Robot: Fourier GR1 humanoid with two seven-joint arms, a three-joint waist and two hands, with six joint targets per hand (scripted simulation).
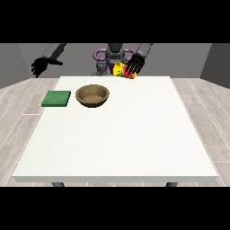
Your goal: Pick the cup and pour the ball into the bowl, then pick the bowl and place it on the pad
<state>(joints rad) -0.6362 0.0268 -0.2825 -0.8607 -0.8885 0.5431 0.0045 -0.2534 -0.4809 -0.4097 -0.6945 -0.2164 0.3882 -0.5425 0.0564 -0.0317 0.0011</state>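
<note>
Front view: the hand at the view's right [134, 65] has its fingers wrapped round the cup [122, 70], a yellow and red thing lifted at the worktop's [134, 134] twelve o'clock edge and tipped on its side. The ball I cannot see. At the view's left, the other hand [39, 66] hangs off the worktop, fingers released and spread. The brown bowl [92, 95] sits at about ten o'clock, the green pad [56, 98] just beside it. I'd carry the cup's mouth right over the bowl before tipping further.
</note>
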